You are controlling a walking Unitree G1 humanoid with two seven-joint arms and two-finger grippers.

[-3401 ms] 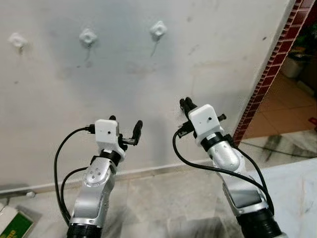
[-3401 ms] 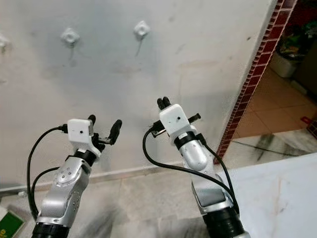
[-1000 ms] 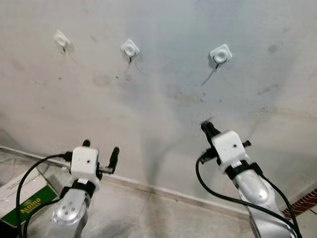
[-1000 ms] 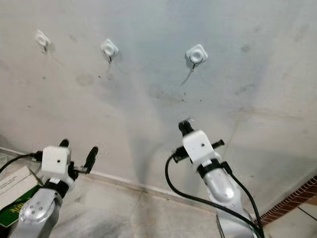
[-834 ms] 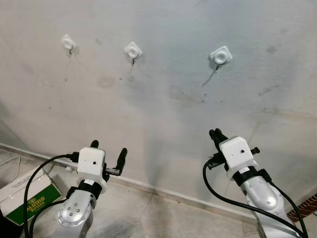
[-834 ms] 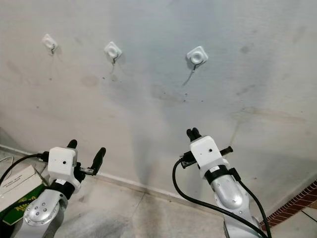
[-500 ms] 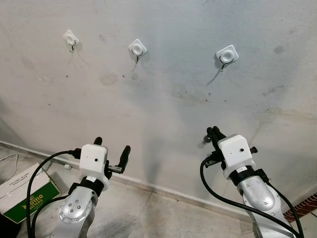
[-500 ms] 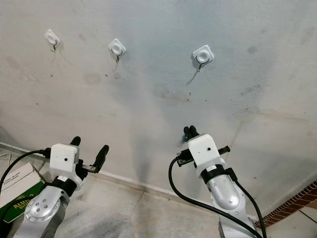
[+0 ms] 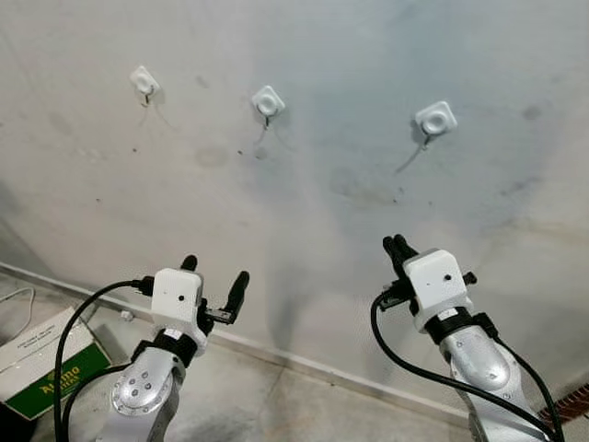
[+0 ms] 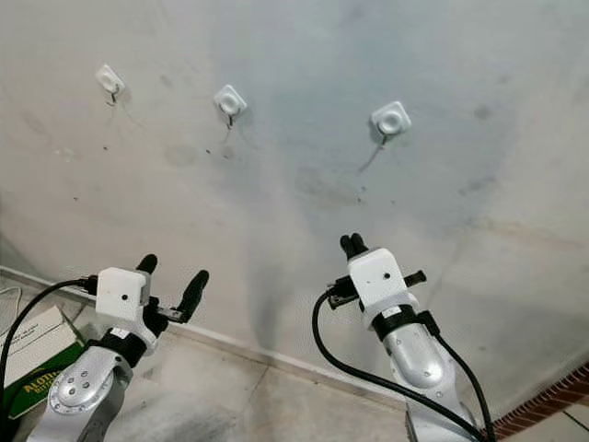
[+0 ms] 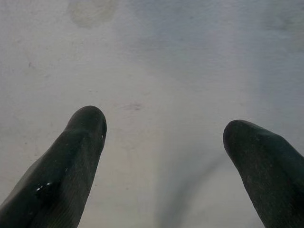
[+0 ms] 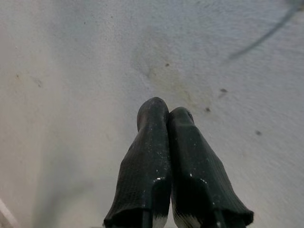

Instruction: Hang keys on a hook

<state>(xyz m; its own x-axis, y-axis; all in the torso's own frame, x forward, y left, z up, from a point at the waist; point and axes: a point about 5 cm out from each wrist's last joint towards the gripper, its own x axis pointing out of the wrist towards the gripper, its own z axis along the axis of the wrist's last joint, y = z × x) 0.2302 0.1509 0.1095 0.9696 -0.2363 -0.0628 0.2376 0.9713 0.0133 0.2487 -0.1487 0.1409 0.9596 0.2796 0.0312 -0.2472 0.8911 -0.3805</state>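
Your view has edged left since half a second ago, with both arms raised as before. The green box [image 9: 44, 371] on the floor has partly readable white lettering. Your left gripper [image 9: 214, 281] stands spread; your right gripper [image 9: 399, 246] is pressed together, below the rightmost hook [image 9: 434, 120] on the wall [image 9: 331, 193].

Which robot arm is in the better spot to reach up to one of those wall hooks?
Probably the right. The right gripper, fingers shut together, is raised almost straight below the rightmost hook and points up toward it. The left gripper is open and sits lower, farther from the middle hook.
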